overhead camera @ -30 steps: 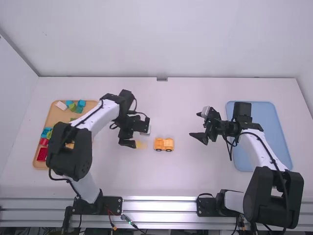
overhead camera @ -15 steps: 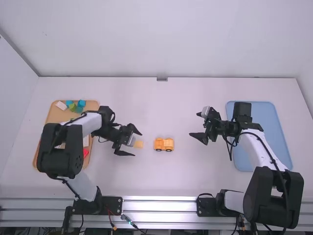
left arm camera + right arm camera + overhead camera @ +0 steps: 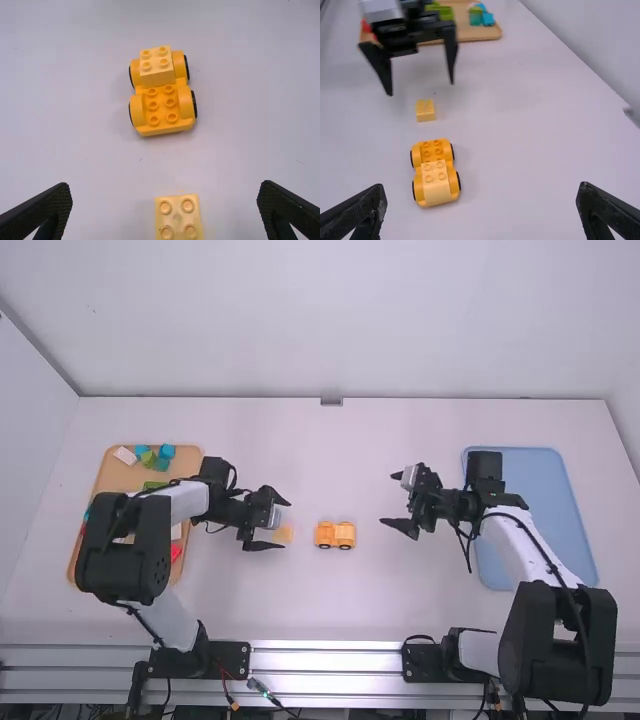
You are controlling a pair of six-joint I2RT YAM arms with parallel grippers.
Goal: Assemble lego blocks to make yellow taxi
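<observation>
- Just right of the left arm [image 3: 185,502], on the counter [image 3: 320,610], we have the loose pale-yellow block [image 3: 177,218], the thing our next move turns on.
- The left arm's jaws stand wide apart with nothing in them, one tip on the far side, one on the near; we see the block lined up with the gap.
- It looks nearly square on top, so we cannot name a long axis; its near and far faces look to us like the ones to pinch.
- The right arm [image 3: 512,540] is well apart from it, beyond the wheeled base [image 3: 165,131], its jaws also spread wide and empty; we judge the left the natural picker.
- The base's long axis runs left to right. A paler block [image 3: 157,75] sits on its right end, leaving bare studs at the left end, probably our next seat.
- Everything here is smooth, hard plastic: round studs, boxy blocks, curved orange-yellow fenders, thin black tyres. We would expect the base to roll if nudged.
- Far left, bright spare blocks [image 3: 167,451] sit in a tan tray [image 3: 112,478]; at right lies a flat blue tray [image 3: 550,510].
</observation>
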